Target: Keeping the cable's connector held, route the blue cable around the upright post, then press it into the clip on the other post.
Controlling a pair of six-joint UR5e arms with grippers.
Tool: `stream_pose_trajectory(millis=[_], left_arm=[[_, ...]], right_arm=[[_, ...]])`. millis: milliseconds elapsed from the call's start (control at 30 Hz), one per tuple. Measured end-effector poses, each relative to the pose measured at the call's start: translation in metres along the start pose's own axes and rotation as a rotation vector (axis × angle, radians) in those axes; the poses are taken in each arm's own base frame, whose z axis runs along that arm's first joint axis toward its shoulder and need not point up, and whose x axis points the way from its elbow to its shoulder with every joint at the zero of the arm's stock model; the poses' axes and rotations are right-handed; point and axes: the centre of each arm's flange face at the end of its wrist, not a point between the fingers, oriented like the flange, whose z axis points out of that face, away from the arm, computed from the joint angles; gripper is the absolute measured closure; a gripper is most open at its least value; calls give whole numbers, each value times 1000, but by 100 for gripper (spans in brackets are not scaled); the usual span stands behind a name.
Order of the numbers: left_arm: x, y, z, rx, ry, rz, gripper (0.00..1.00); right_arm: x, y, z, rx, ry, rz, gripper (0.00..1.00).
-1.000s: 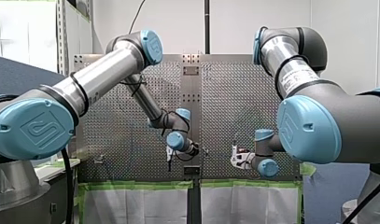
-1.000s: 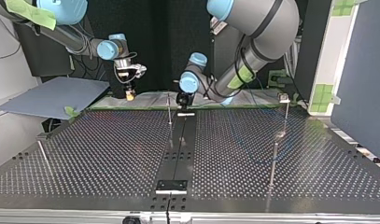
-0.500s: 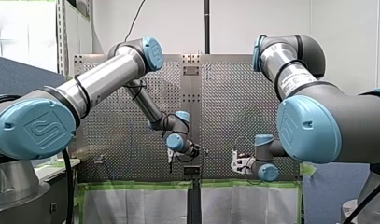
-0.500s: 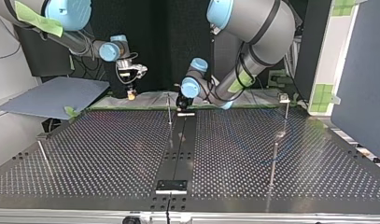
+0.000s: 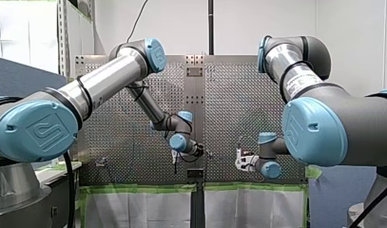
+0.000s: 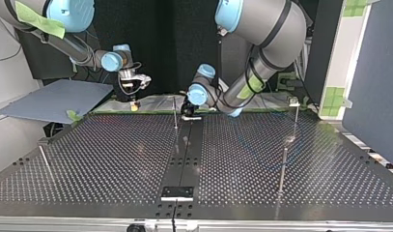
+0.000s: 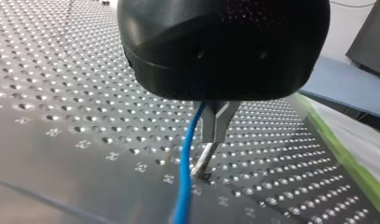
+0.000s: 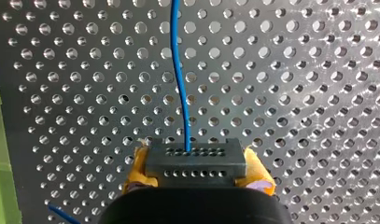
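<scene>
Right gripper (image 6: pixel 133 102) dropped slightly; yellow pads (image 8: pixel 137 169) clamp connector (image 8: pixel 194 161) at tabletop (image 6: pixel 112 154) arm-side edge. Left gripper (image 7: pixel 214 126) pinches blue cable (image 7: pixel 184 177) beside upright post (image 7: pixel 202 161). Cable thin, limp, light: grip close to post.

- The bench (image 6: pixel 112 159) is open across its middle.
- A thin post (image 6: pixel 175 115) stands midway along the top view's far edge, with my left gripper (image 6: pixel 188 112) just beside it, so room there is tight.
- By the edge at the top view's right stand a far post (image 6: pixel 296 118) and a near post (image 6: pixel 282 169).
- A rod (image 6: pixel 45 162) guards the opposite edge.
- The blue cable (image 8: pixel 180 88) stretches ahead of the connector (image 8: pixel 195 161).
</scene>
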Motion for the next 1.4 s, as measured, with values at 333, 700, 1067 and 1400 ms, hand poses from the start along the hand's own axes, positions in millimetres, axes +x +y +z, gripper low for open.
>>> stream_pose_trajectory(millis=[333,700,1067,1400], left_arm=[[-12,13,7,-51,-41,-13,100],[-20,23,11,-102,-100,-18,100],[-17,17,9,-88,-77,-8,3],[-13,22,3,-137,-32,67,0]], right_arm=[[17,5,24,11,27,7,100],[22,11,32,8,28,5,100],[21,9,32,23,26,0,100],[21,9,31,25,25,3,100]])
